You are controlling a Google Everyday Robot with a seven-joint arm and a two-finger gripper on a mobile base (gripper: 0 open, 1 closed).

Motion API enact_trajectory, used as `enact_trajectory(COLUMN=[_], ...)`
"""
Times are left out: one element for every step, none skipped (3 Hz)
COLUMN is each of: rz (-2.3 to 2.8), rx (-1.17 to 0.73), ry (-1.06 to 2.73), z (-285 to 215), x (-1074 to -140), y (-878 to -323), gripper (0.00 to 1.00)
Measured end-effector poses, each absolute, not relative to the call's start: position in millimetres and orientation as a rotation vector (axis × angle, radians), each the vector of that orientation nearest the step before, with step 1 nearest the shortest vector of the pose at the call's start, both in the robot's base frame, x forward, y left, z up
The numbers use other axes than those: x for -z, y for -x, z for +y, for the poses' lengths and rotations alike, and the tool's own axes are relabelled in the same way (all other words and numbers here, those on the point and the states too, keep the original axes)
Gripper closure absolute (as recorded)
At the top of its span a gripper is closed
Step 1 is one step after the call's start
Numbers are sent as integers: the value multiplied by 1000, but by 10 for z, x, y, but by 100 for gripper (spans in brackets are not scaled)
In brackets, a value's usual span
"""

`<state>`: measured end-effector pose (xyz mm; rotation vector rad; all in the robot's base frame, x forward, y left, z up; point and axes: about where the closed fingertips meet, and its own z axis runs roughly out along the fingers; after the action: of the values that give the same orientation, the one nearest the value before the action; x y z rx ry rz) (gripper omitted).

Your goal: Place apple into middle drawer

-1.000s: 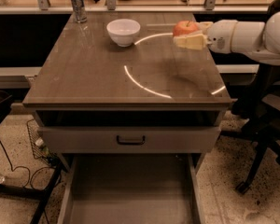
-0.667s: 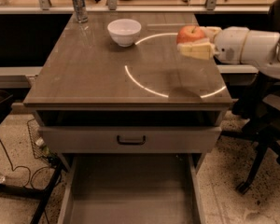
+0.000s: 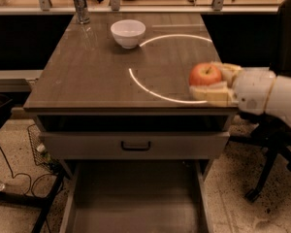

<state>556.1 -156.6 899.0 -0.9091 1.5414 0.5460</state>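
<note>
camera view, round apple in end effector, over wooden table edge

gripper with apple, moved forward from countertop's back right to front-right edge

Apple in the pincer over the table's front right corner, middle drawer below.

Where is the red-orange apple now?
In the camera view, the round red-orange apple sits in the pale two-finger gripper, over the front right corner of the brown tabletop.
</note>
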Motion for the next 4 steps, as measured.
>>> enact_trajectory(rz=[1612,1673,1714,1729], rx=[-552,-591,-625,-690], ry=[937,959,960,963], z=[-1441,-1371,-1334,-1247], x=[-8539,-8050,-7546,-7087], y=[-4979,-4539,-4235,-4127], gripper=[100,100,100,100])
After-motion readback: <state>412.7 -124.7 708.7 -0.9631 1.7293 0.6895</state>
